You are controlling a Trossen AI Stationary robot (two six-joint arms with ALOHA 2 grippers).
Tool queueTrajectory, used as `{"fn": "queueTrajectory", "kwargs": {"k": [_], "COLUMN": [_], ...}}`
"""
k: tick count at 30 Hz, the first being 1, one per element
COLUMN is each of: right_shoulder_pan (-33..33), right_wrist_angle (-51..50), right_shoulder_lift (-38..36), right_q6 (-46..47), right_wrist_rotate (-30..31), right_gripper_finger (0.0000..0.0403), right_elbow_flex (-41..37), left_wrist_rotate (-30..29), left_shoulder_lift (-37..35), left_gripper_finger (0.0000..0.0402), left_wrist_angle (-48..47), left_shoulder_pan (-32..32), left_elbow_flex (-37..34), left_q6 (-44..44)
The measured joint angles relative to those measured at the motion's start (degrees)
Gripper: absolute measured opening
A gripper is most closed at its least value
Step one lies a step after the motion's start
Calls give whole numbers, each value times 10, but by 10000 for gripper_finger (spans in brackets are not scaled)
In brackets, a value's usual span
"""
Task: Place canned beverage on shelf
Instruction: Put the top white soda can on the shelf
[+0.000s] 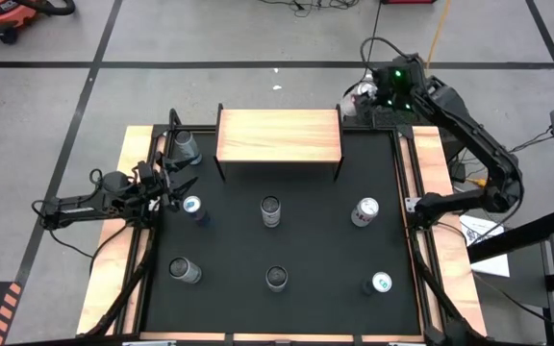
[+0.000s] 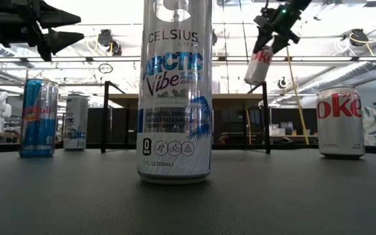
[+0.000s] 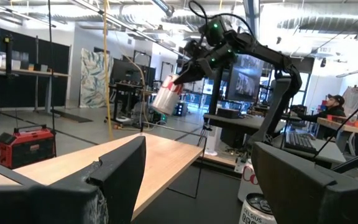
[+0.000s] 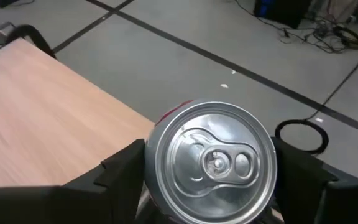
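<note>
Seven cans stand on the black desk [image 1: 296, 240] in the high view: one by the shelf's left legs [image 1: 185, 146], three in the middle row [image 1: 192, 206] [image 1: 270, 210] [image 1: 365, 212] and three in the near row [image 1: 184, 272] [image 1: 276, 279] [image 1: 380, 284]. The shelf [image 1: 279, 135] is one light-wood board at the far edge of the desk. The right gripper [image 1: 385, 94] hovers beyond the shelf's right end, and the left gripper [image 1: 171, 185] waits at the left edge, just beside a blue can. In the low view four cans stand on the desk, with one tall Celsius can [image 2: 175, 91] in front, and the right gripper [image 2: 266, 42] holds one more can, the canned beverage [image 2: 260, 65], tilted in the air above the shelf [image 2: 240, 96]. In the left wrist view, the left arm's own fingers [image 3: 120, 168] are spread with nothing between them, and far off the red-and-white beverage [image 3: 166, 94] hangs tilted above the shelf board [image 3: 160, 155]. In the right wrist view one can [image 4: 210, 162] sits between the two fingers [image 4: 120, 168], which pinch its sides; its silver top faces the camera, and the shelf board [image 4: 42, 118] lies below and to one side of it.
</note>
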Motion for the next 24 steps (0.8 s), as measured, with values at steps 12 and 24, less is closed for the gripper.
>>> {"fn": "queueTrajectory", "kwargs": {"k": [12, 24], "right_shoulder_pan": [41, 74], "right_wrist_angle": [0, -28], "right_shoulder_lift": [77, 143], "right_q6": [-24, -43], "right_wrist_rotate": [-2, -2], "right_gripper_finger": [256, 256], "right_elbow_flex": [95, 117], "left_wrist_rotate": [0, 0], "left_shoulder_lift": [0, 0], "left_gripper_finger": [293, 293], "left_wrist_angle": [-4, -20], "left_shoulder_pan": [0, 0], "left_elbow_flex": [0, 0], "left_q6": [0, -1]}}
